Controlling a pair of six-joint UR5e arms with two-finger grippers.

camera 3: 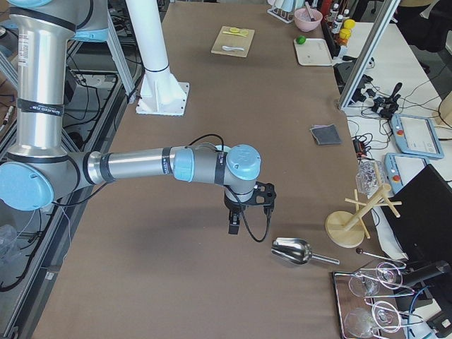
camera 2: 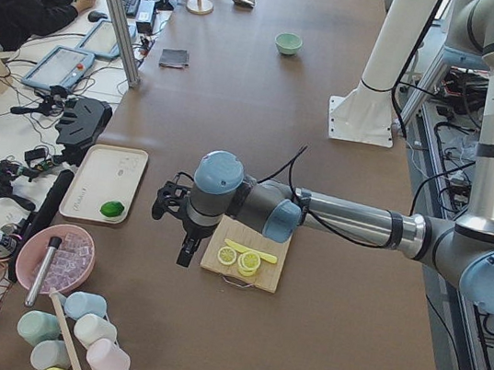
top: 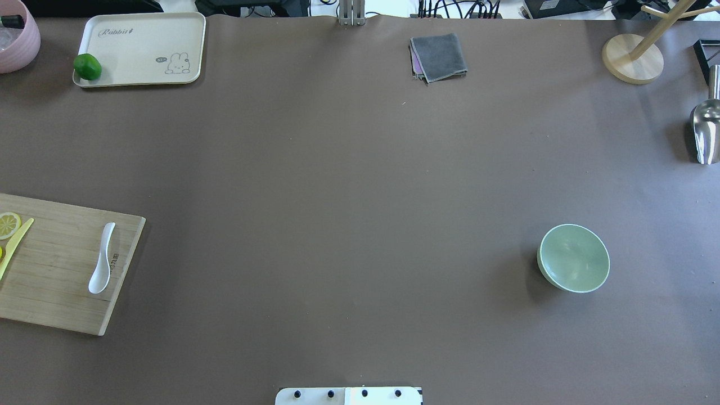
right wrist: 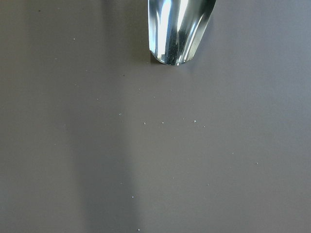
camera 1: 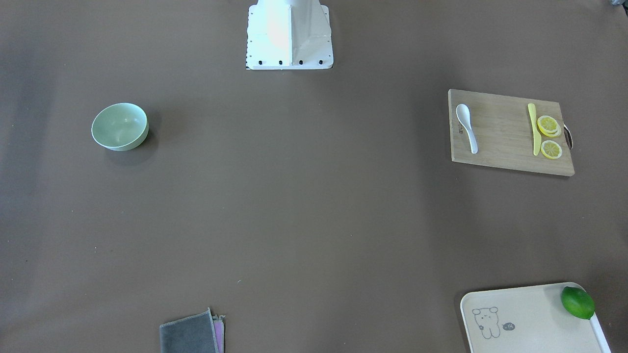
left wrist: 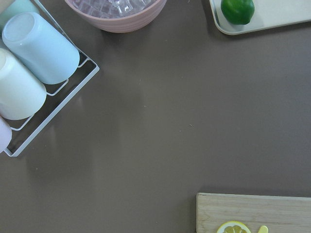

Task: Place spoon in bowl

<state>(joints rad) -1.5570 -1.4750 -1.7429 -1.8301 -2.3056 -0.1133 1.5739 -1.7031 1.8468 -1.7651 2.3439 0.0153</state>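
Observation:
The white spoon (top: 102, 265) lies on the wooden cutting board (top: 56, 270) at the table's left end, its scoop toward the robot; it also shows in the front view (camera 1: 467, 127). The mint-green bowl (top: 574, 258) stands upright and empty on the right side, far from the spoon. My left gripper (camera 2: 187, 249) hangs above the table just beyond the board's outer end. My right gripper (camera 3: 234, 224) hangs near the right end by a metal scoop. Both show only in the side views, so I cannot tell whether they are open or shut.
A yellow knife (camera 1: 534, 128) and lemon slices (camera 1: 548, 125) share the board. A cream tray (top: 140, 50) holds a lime (top: 88, 66). A grey cloth (top: 439, 57), a metal scoop (top: 706, 132), a wooden stand (top: 633, 58), a pink bowl (left wrist: 116, 12) and racked cups (left wrist: 34, 63) line the edges.

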